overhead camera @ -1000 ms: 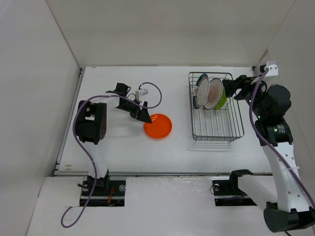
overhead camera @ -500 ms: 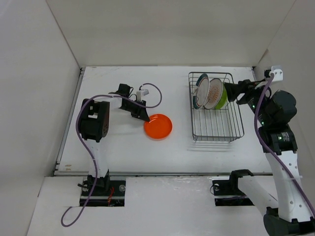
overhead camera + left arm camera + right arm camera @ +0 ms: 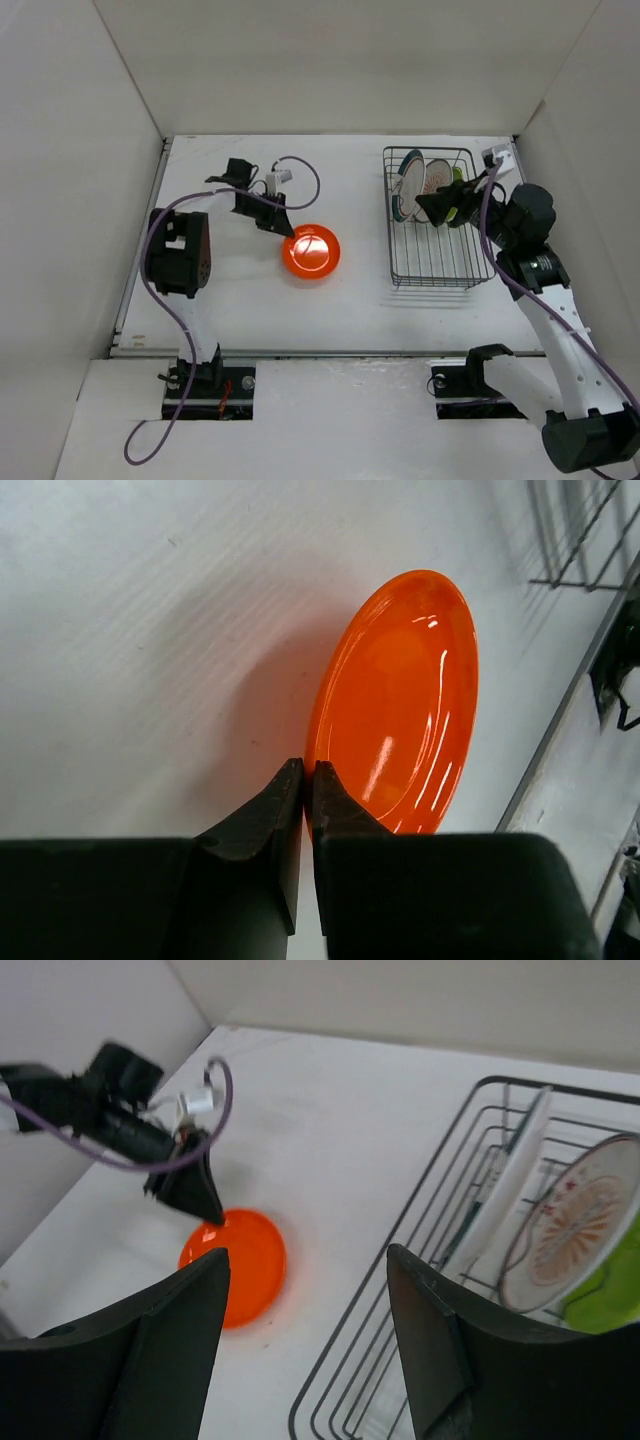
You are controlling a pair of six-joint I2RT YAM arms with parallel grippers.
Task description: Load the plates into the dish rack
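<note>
My left gripper (image 3: 287, 232) (image 3: 306, 768) is shut on the far left rim of the plain orange plate (image 3: 311, 251) (image 3: 400, 700) (image 3: 240, 1265), which tilts up off the white table left of the dish rack (image 3: 440, 268) (image 3: 366, 1291). Three plates stand upright at the rack's far end: a white one with a dark green rim (image 3: 404, 186) (image 3: 510, 1175), a sunburst one (image 3: 436, 178) (image 3: 575, 1220), and a lime green one (image 3: 605, 1295) that is mostly hidden from above. My right gripper (image 3: 438, 208) (image 3: 305, 1252) hangs open over that end of the rack, holding nothing.
White walls close in the table on the left, back and right. A purple cable (image 3: 300, 180) loops behind the left wrist. The near slots of the rack (image 3: 440, 250) hold nothing.
The left gripper closed on the orange plate's rim, and the plate shifted slightly left and tipped up. The right arm swung left, from beside the rack to over it.
</note>
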